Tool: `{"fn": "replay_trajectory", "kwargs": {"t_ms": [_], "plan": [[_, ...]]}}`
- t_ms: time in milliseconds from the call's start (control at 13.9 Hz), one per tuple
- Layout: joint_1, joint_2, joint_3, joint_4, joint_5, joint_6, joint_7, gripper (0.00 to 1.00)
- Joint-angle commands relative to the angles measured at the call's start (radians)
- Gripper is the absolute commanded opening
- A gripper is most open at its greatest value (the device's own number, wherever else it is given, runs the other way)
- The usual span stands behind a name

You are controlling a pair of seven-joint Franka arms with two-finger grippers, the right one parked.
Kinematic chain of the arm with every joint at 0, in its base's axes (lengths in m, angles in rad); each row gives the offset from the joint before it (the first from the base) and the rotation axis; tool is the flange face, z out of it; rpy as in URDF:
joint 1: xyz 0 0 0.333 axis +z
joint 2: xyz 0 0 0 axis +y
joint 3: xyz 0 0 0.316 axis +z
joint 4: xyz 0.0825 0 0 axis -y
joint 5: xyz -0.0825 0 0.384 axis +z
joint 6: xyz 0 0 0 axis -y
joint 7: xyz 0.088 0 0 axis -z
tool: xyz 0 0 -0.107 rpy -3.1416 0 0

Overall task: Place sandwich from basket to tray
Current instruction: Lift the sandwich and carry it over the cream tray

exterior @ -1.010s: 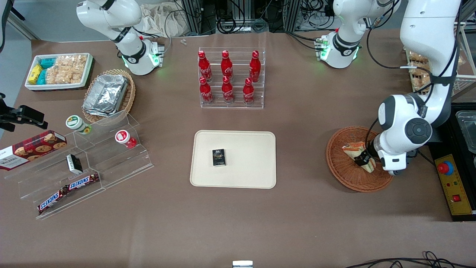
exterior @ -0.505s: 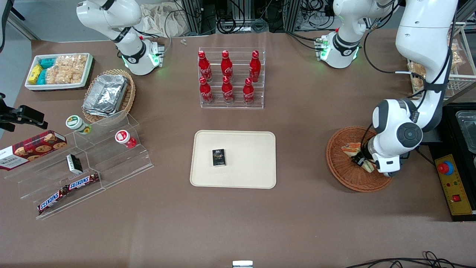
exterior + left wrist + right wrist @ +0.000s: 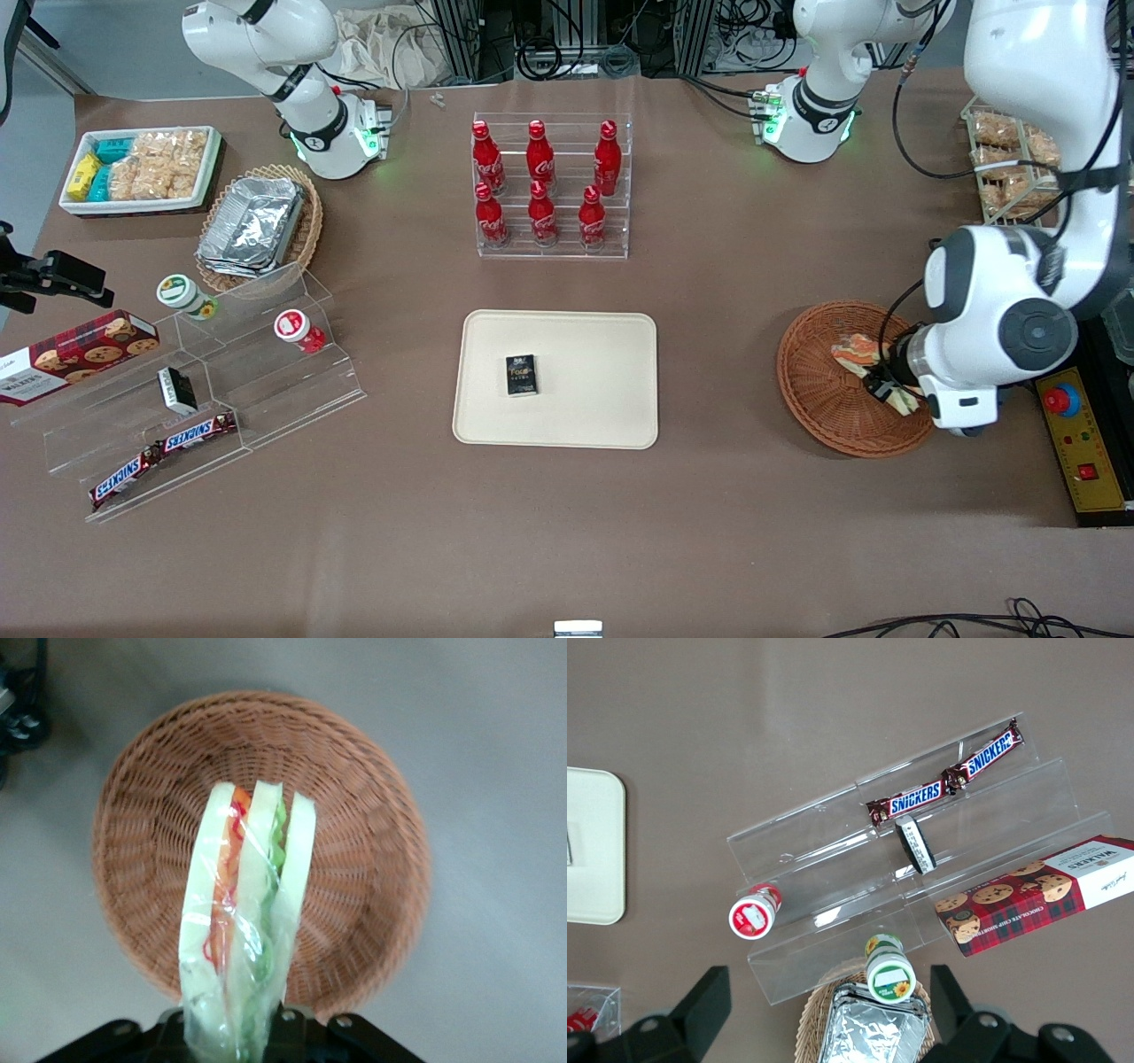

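sandwich: the sandwich (image 3: 244, 921) looks light and squishy; soft bread slices in slick clear wrap, so it'll dent if squeezed hard and could slide out; I'd say best held across the flat bread faces near the thick end, which seems to be how it's held right now

where it is: raised above the basket (image 3: 819, 390), not lying on the weave as far as I can tell; the wrist view shows the basket floor under it

pincer: the pincer (image 3: 886, 387) is clenched on one end of the sandwich, only as wide as the wedge; the fingers are mostly hidden by the wrap

tray: the tray (image 3: 602, 354) sits well apart on the tabletop, toward the parked arm's end; a small black box (image 3: 522, 374) is already on it
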Motion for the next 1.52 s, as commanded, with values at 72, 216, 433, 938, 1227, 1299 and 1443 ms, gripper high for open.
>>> {"fn": "replay_trajectory", "kwargs": {"t_ms": [72,216,433,938,1227,1299,1443], "plan": [[-0.024,0.025,-0.127,0.225,0.000,-0.148,0.064,0.00],[-0.031,0.045,-0.230,0.238,0.001,-0.135,0.146,0.00],[-0.040,0.156,-0.390,0.238,0.010,-0.066,0.243,0.00],[-0.203,0.407,-0.396,0.229,0.121,0.173,0.186,0.00],[-0.235,0.489,-0.389,0.229,0.193,0.267,0.151,0.00],[-0.237,0.496,-0.389,0.232,0.199,0.273,0.123,0.06],[-0.231,0.490,-0.389,0.235,0.193,0.274,0.102,0.75]]}}
